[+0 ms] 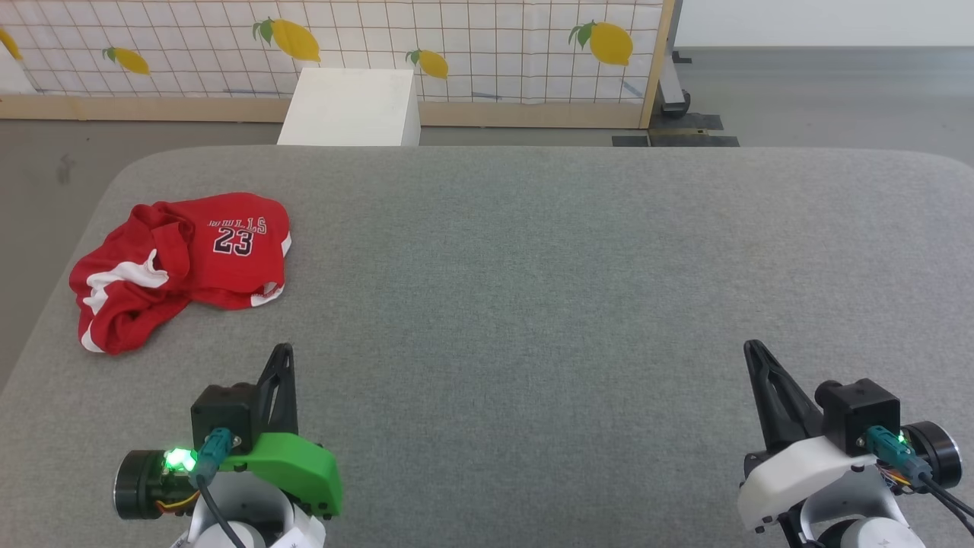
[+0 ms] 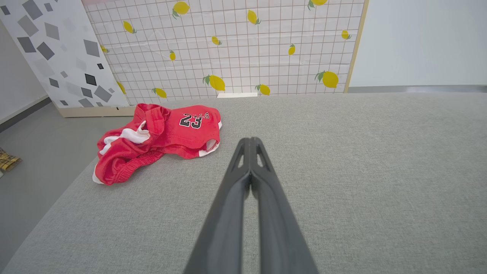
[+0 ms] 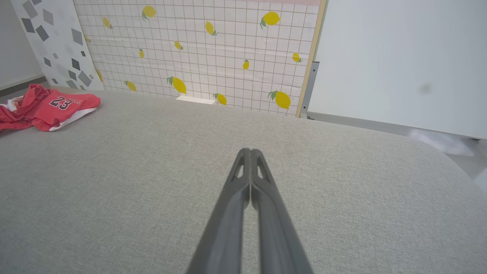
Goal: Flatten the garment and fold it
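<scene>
Shorts (image 1: 183, 262) are lying crumpled, untouched; left gripper (image 1: 283, 348) and right gripper (image 1: 752, 346) are hovering, jaws closed, empty. Left probably needs opening, reaching over.

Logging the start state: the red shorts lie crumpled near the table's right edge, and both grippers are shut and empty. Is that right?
Wrong side. The head view shows the shorts crumpled near the left edge of the table, ahead of the left gripper. The rest holds: the left gripper and the right gripper are shut and empty.
</scene>
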